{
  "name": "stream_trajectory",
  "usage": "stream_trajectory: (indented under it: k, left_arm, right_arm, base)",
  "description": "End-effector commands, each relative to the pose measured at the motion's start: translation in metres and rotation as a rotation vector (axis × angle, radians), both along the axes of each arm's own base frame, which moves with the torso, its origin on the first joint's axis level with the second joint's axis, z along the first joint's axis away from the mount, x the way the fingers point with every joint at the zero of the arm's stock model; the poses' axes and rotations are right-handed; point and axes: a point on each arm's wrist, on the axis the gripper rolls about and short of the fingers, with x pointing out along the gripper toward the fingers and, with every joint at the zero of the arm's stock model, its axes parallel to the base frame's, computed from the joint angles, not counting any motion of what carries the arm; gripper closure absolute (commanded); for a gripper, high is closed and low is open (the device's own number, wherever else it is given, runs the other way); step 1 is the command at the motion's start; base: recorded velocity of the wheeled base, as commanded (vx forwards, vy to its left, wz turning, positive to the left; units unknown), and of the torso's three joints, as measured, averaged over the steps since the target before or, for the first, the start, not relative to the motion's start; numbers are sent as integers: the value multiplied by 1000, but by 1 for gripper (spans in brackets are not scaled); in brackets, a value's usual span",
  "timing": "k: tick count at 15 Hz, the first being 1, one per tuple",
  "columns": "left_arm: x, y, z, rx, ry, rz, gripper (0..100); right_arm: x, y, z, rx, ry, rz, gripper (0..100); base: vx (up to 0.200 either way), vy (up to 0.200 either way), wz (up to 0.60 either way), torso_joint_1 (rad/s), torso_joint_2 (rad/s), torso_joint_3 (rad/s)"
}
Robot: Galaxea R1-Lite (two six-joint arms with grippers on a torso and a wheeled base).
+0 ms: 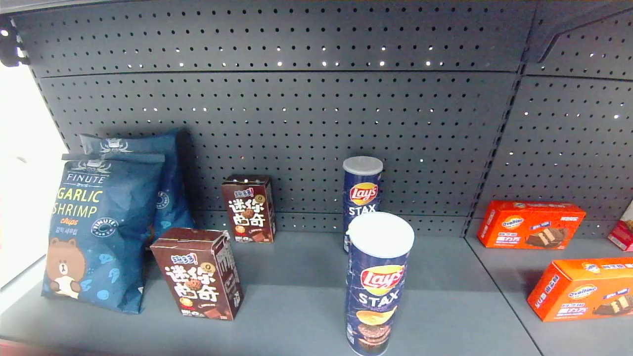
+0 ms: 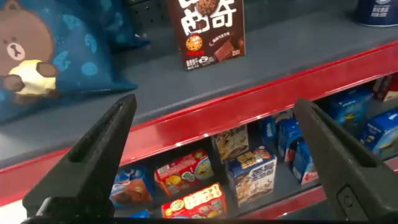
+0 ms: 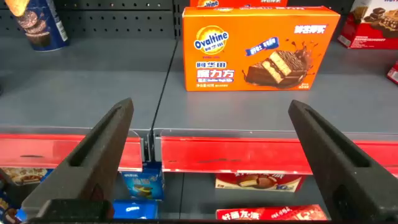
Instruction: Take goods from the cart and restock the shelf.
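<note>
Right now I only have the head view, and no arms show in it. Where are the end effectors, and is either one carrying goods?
Observer: The left end effector is open and empty, facing the front brown cookie box from outside the shelf's red edge.
Operator: And the right one?
Observer: The right end effector is also open and empty, facing the front orange box.
Operator: Anything below that shelf?
Observer: Yes, a lower shelf stocked with small cartons.
</note>
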Motion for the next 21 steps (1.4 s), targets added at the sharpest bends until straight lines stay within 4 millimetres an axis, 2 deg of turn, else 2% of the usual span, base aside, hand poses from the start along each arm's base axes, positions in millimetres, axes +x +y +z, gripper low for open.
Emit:
stream_trajectory:
  k: [1,4,21]
  left_arm:
    - [0,0,0,-11,14,-20,0]
    - [1,2,0,-98,42,42,0]
    - [1,2,0,-98,38,46,0]
  right_arm:
    - [0,0,0,0,2,1,0]
    - [0,0,0,0,0,2,0]
    - [0,0,0,0,0,6,0]
  base:
    - [0,0,0,0,0,0]
    - [0,0,0,0,0,0]
    - [-12,0,-35,1,1,0]
